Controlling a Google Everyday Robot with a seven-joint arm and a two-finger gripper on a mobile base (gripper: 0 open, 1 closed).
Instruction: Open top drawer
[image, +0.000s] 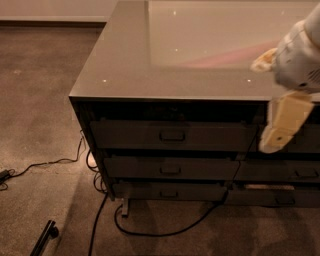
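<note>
Gripper (281, 125) is at the right edge of view, hanging in front of the cabinet's (125, 75) front edge at top-row height, cream tip pointing down. It's wide open. It holds nothing visible.

Top drawer (130, 136) sits left of the gripper, just under the glossy top, with a dark gap above its front. Its loop handle (172, 135) is well apart from the gripper (no contact). Two slimmer drawers (150, 167) are below, and black cables (165, 233) lie on the floor.
</note>
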